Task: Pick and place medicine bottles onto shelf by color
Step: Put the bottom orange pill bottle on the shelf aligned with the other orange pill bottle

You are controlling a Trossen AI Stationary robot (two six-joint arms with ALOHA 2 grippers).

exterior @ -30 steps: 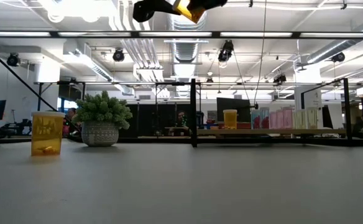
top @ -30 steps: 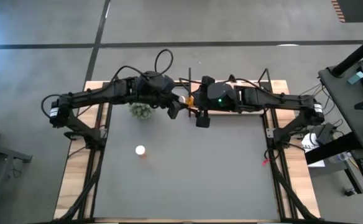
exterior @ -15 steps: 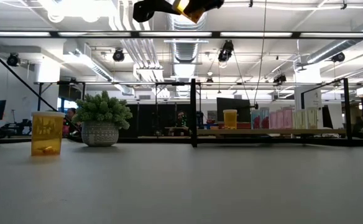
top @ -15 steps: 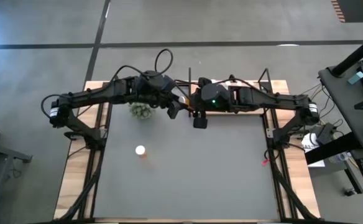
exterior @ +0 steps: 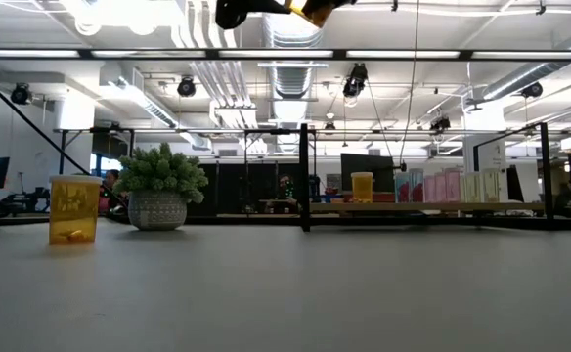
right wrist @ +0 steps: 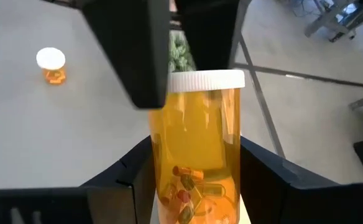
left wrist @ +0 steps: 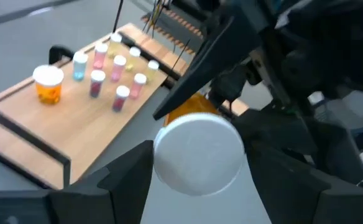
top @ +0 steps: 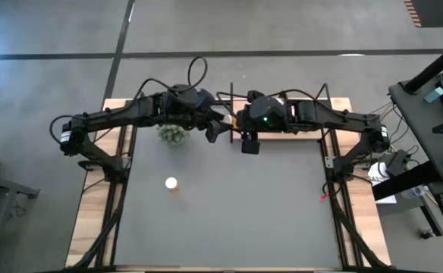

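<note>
An orange medicine bottle (right wrist: pixel 197 155) with a white cap (left wrist: pixel 199 155) hangs high above the table's far middle, between my two grippers. My right gripper (top: pixel 235 126) is shut on it. My left gripper (top: pixel 214 130) faces it from the table's left, open, with a finger on either side of the cap. The shelf (left wrist: pixel 76 124) stands along the far edge and bears an orange bottle (left wrist: pixel 48 84) and several small pink, blue and yellow ones. Another orange bottle (top: pixel 171 183) stands on its base on the table's left half. My right gripper pinches the bottle's orange body (right wrist: pixel 163 186), near its bottom end, between its two fingers. The fingers come from the table's right, slanting down, and lie along the bottle. The bottle is lifted clear, cap toward my left gripper. My left gripper's fingers (left wrist: pixel 128 180) stand close beside the cap's rim; whether they touch it, I cannot tell.
A potted green plant (exterior: pixel 161 196) stands at the far left, near my left arm. Black upright rods (exterior: pixel 305 176) frame the shelf. The near half of the dark grey tabletop (top: pixel 237 212) holds only the standing orange bottle.
The orange bottle and the two grippers around it have risen slightly toward the top of the low view. My right wrist has tipped a little further down.
</note>
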